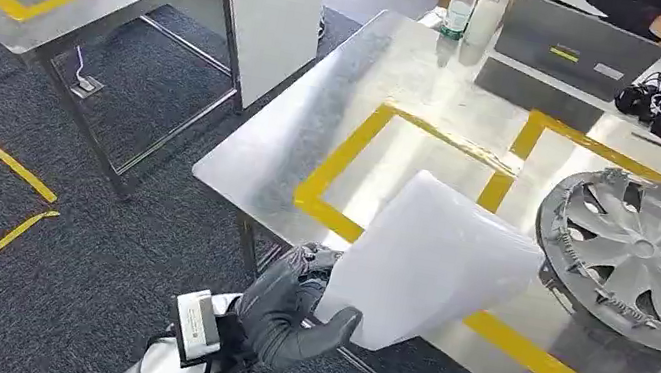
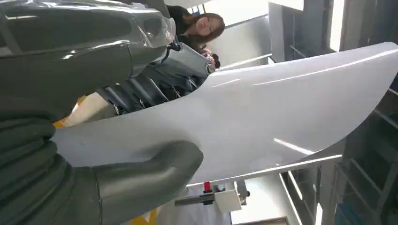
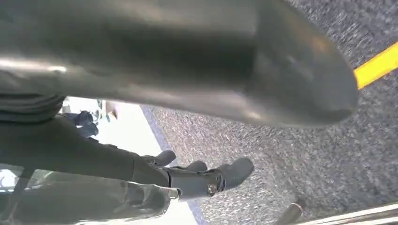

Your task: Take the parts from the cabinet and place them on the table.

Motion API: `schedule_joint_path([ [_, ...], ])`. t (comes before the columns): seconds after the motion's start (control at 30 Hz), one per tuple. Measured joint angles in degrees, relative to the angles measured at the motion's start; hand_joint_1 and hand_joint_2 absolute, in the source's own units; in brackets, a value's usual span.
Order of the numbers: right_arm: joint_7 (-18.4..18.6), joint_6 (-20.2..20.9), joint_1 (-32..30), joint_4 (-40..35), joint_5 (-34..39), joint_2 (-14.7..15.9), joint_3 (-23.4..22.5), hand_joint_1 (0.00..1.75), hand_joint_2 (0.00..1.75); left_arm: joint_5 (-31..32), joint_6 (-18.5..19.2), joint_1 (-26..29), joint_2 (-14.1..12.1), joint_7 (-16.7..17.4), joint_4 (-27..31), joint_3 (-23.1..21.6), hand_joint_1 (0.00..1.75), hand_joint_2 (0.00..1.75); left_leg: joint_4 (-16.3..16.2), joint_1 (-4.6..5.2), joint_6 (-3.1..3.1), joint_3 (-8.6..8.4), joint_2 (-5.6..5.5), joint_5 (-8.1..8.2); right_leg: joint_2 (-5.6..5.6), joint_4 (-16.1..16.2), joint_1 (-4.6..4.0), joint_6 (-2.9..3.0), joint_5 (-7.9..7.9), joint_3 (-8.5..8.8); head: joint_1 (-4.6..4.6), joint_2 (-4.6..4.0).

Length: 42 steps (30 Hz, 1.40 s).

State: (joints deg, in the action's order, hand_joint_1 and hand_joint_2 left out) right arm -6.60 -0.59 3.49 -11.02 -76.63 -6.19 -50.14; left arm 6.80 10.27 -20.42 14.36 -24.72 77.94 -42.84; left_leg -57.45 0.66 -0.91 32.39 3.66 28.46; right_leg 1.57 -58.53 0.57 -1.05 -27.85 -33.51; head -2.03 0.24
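Our left hand [image 1: 290, 312] grips the near corner of the white panel [image 1: 441, 261], thumb lying over its top face and fingers curled beneath. From the hand the panel fans out toward two o'clock, its far part hanging over the table [image 1: 315, 133] edge and the yellow tape [image 1: 343, 160] square there. It looks tilted, held up and not yet resting on the steel.

We judge the step to be the placing: the part is out of the cabinet and carried to the table. The next move calls for lowering it flat, probably inside the taped square at twelve o'clock from the hand, then letting go. The hubcap [image 1: 645, 254] already lies at three o'clock from the panel, so we should keep the panel's far edge off it.

The left wrist view shows what the head view hides: the underside of the grip, with the thumb [image 2: 150, 171] pressed on one face and the dark fingers [image 2: 141, 91] behind the other. The right wrist view shows our right hand [image 3: 202, 176] over grey carpet, fingers loosely curled on nothing that we can see; whether it is fully closed we cannot tell.
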Motion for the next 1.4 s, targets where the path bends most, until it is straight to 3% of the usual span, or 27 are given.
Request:
schedule_joint_path([
  [0.03, 0.0, -0.02, 0.01, 0.0, 0.0, -0.04, 0.02, 0.0, 0.0, 0.0, 0.0, -0.03, 0.13, -0.02, 0.04, 0.0, 1.75, 1.75, -0.12, 0.11, 0.46, -0.08, 0.28, 0.29, -0.52, 0.32, 0.38, 0.44, 0.29, 0.54, 0.07, 0.0],
  [0.1, 0.0, -0.07, -0.06, 0.0, 0.02, 0.06, -0.02, 0.0, 0.0, 0.0, 0.0, -0.08, 0.09, -0.09, 0.07, 0.0, 1.75, 1.75, -3.7, -0.34, 1.14, 1.49, -2.68, 2.92, -1.42, 0.39, 0.83, 0.79, 0.49, 0.67, -0.22, 0.0],
  [0.17, 0.0, -0.07, 0.02, 0.0, 0.0, 0.04, -0.02, 0.0, 0.0, 0.02, -0.02, -0.02, -0.2, -0.07, 0.02, -0.04, 1.75, 1.75, -12.98, -0.55, 1.45, 6.05, -3.27, 7.18, -2.44, 0.36, 0.89, 0.86, 0.52, 0.51, -0.15, 0.0],
  [0.23, 0.0, -0.09, -0.13, 0.0, 0.02, 0.04, -0.02, 0.0, 0.0, 0.02, -0.04, 0.08, -0.46, -0.07, -0.04, -0.04, 1.75, 1.75, -18.29, -0.67, 1.52, 9.11, -3.32, 8.05, -3.49, 0.35, 0.89, 0.87, 0.51, 0.52, -0.11, 0.0],
  [0.27, 0.0, -0.09, -0.14, 0.0, 0.02, 0.07, -0.02, 0.0, 0.0, 0.04, -0.04, 0.09, -0.5, -0.07, -0.04, -0.04, 1.75, 1.75, -16.63, -0.71, 1.45, 8.6, -3.34, 6.42, -4.14, 0.35, 0.9, 0.86, 0.5, 0.57, -0.11, 0.0],
  [0.33, 0.0, -0.09, -0.05, 0.0, 0.0, 0.04, -0.02, 0.0, 0.0, 0.04, -0.04, 0.07, -0.46, -0.07, -0.02, -0.04, 1.75, 1.75, -6.92, -0.79, 1.15, 4.09, -4.23, 0.98, -5.61, 0.35, 0.92, 0.79, 0.47, 0.76, -0.11, 0.0],
  [0.37, 0.0, -0.09, 0.01, 0.0, 0.0, -0.04, -0.02, 0.0, 0.0, 0.04, -0.04, 0.06, -0.46, -0.07, -0.02, -0.04, 1.75, 1.75, -1.54, -0.85, 0.89, 1.48, -6.56, -1.14, -6.21, 0.36, 1.03, 0.66, 0.44, 0.77, -0.11, 0.0],
  [0.4, -0.02, -0.11, 0.08, 0.0, 0.0, -0.09, -0.02, 0.0, 0.0, 0.04, -0.04, 0.06, -0.48, -0.07, -0.02, -0.04, 1.75, 1.75, -0.2, -0.92, 0.78, 0.65, -8.05, -0.03, -6.64, 0.32, 0.77, 0.29, 0.43, 0.54, 0.02, 0.0],
  [0.47, 0.0, -0.17, 0.04, 0.0, -0.02, -0.11, -0.04, 0.0, 0.0, 0.07, -0.04, 0.03, -0.46, -0.09, -0.02, -0.04, 1.75, 1.75, -0.15, -0.52, 0.57, 0.52, -7.03, -0.32, -7.58, 0.36, 1.28, -0.52, 0.62, 0.14, -0.04, 0.0],
  [0.53, 0.0, -0.2, -0.19, 0.0, -0.07, -0.2, -0.04, 0.0, 0.0, 0.15, -0.02, 0.0, -0.26, -0.09, 0.0, -0.02, 1.75, 1.75, 0.31, -0.56, -0.22, 0.24, -5.93, -0.65, -8.59, 0.86, 1.41, -1.41, 0.81, -0.21, -0.09, 0.0],
  [0.6, 0.0, -0.24, -0.09, 0.0, -0.09, -0.26, -0.02, 0.0, 0.0, 0.17, 0.04, -0.08, 0.24, -0.11, 0.02, 0.0, 1.75, 1.75, 0.84, -0.83, -1.0, -0.02, -4.67, -0.89, -4.11, -1.92, 1.16, -1.58, -0.99, -1.33, 0.22, 0.0],
  [0.63, -0.02, -0.29, 0.14, 0.0, -0.11, -0.24, -0.02, 0.0, 0.0, 0.15, 0.02, -0.08, 0.26, -0.15, 0.02, 0.0, 1.75, 1.75, 0.83, -0.77, -1.24, -0.02, -3.91, -0.85, -2.97, -5.73, 1.1, -1.72, -3.15, -3.27, 0.39, 0.0],
  [0.7, -0.02, -0.31, 0.23, 0.0, -0.13, -0.15, -0.02, 0.0, 0.0, 0.22, 0.04, 0.0, 0.09, -0.13, -0.09, 0.04, 1.75, 1.75, 0.81, -0.64, -1.43, 0.05, -2.36, -0.73, -2.36, -15.29, 1.09, -2.08, -6.96, -8.0, 0.33, 0.0],
  [0.73, 0.0, -0.31, 0.09, 0.0, -0.13, -0.17, -0.02, 0.0, 0.0, 0.22, 0.04, 0.0, 0.09, -0.13, -0.15, 0.04, 1.75, 1.75, 0.81, -0.64, -1.42, 0.03, -1.71, -0.7, -2.28, -17.42, 1.1, -2.18, -7.04, -9.02, 0.37, 0.0],
  [0.8, 0.0, -0.31, -0.18, 0.0, -0.15, -0.15, -0.04, 0.0, 0.0, 0.22, 0.04, -0.01, 0.11, -0.13, -0.17, 0.04, 1.75, 1.75, 0.78, -0.67, -1.31, -0.1, -0.58, -0.55, -1.95, -12.99, 1.12, -2.1, -4.06, -6.75, 0.39, 0.0],
  [0.83, 0.0, -0.33, -0.16, 0.0, -0.15, -0.11, -0.04, 0.0, 0.0, 0.22, 0.04, -0.01, 0.13, -0.13, -0.17, 0.04, 1.75, 1.75, 0.75, -0.69, -1.14, -0.24, -0.03, -0.43, -1.3, -7.85, 1.13, -2.05, -1.72, -4.08, 0.35, 0.0],
  [0.87, 0.0, -0.35, -0.08, -0.02, -0.15, -0.02, -0.04, 0.0, 0.0, 0.22, 0.02, -0.02, 0.15, -0.13, -0.17, 0.04, 1.75, 1.75, 0.62, -0.7, -0.81, -0.45, 0.54, -0.22, 0.42, -1.65, 1.1, -1.99, 0.57, -0.67, 0.37, 0.0],
  [0.9, 0.0, -0.35, 0.16, -0.02, -0.17, -0.15, -0.04, 0.0, 0.0, 0.22, 0.04, -0.03, 0.17, -0.13, -0.17, 0.04, 1.75, 1.75, 0.39, -0.2, -0.4, -0.54, 0.94, 0.06, 2.44, 0.32, 0.78, -1.65, 0.24, 0.31, 0.42, 0.0],
  [1.03, 0.0, -0.39, -0.01, 0.0, -0.26, -0.15, -0.04, 0.0, 0.0, 0.24, 0.04, -0.11, 0.28, -0.13, -0.15, -0.07, 1.75, 1.75, 0.51, -0.2, 0.56, -1.0, 2.57, 0.3, -0.03, 0.34, 0.56, -0.37, 0.72, 0.14, 0.28, 0.0],
  [1.07, 0.0, -0.39, 0.0, 0.0, -0.33, -0.2, -0.04, 0.0, 0.0, 0.24, 0.04, -0.18, 0.39, -0.11, -0.13, -0.04, 1.75, 1.75, 0.32, -0.37, 1.0, -0.82, 2.41, 0.74, -0.72, 0.52, 1.04, 0.0, 0.95, 0.3, 0.28, 0.0],
  [1.13, 0.0, -0.37, 0.07, -0.02, -0.42, -0.11, -0.07, 0.0, 0.0, 0.24, 0.04, -0.34, 0.37, -0.13, -0.13, -0.13, 1.75, 1.75, -5.15, -0.71, 1.52, 1.34, -1.95, 4.42, -1.7, 0.52, 1.16, 0.45, 1.1, 0.2, 0.13, 0.0],
  [1.2, 0.0, -0.37, 0.19, -0.02, -0.52, -0.15, -0.07, 0.0, 0.0, 0.24, 0.04, -0.25, 0.04, -0.13, -0.17, -0.13, 1.75, 1.75, -14.62, -0.82, 1.64, 5.97, -3.19, 8.45, -2.94, 0.5, 1.07, 0.69, 1.25, -0.18, 0.18, 0.0],
  [1.23, 0.0, -0.39, 0.12, -0.02, -0.59, -0.15, -0.09, 0.0, 0.0, 0.22, 0.04, -0.22, -0.17, -0.13, -0.18, -0.15, 1.75, 1.75, -17.94, -0.81, 1.6, 7.81, -3.36, 9.21, -3.63, 0.49, 0.99, 0.76, 1.3, -0.29, 0.17, 0.0],
  [1.27, 0.0, -0.37, 0.03, -0.02, -0.61, -0.15, -0.09, 0.0, 0.0, 0.24, 0.04, -0.2, -0.2, -0.13, -0.17, -0.17, 1.75, 1.75, -17.82, -0.81, 1.49, 7.97, -3.4, 8.33, -4.36, 0.49, 0.94, 0.76, 1.32, -0.31, 0.17, 0.0],
  [1.33, 0.0, -0.39, -0.04, -0.02, -0.68, -0.13, -0.09, 0.0, 0.0, 0.24, 0.04, -0.23, -0.15, -0.13, -0.15, -0.2, 1.75, 1.75, -10.1, -0.79, 1.02, 4.33, -3.93, 3.58, -5.88, 0.49, 0.85, 0.65, 1.39, -0.16, 0.17, 0.0],
  [1.37, 0.0, -0.37, 0.0, -0.02, -0.68, -0.15, -0.09, 0.0, 0.0, 0.24, 0.04, -0.25, -0.15, -0.13, -0.15, -0.24, 1.75, 1.75, -4.69, -0.77, 0.64, 1.57, -5.17, 1.08, -6.59, 0.49, 0.84, 0.58, 1.44, -0.06, 0.17, 0.0],
  [1.4, 0.0, -0.37, 0.02, 0.0, -0.7, -0.35, -0.09, 0.0, 0.0, 0.24, 0.04, -0.28, -0.18, -0.13, -0.15, -0.24, 1.75, 1.75, -0.45, -0.75, 0.04, -0.44, -8.65, 0.18, -7.12, 0.5, 1.18, 0.47, 1.5, -0.13, 0.26, 0.0],
])
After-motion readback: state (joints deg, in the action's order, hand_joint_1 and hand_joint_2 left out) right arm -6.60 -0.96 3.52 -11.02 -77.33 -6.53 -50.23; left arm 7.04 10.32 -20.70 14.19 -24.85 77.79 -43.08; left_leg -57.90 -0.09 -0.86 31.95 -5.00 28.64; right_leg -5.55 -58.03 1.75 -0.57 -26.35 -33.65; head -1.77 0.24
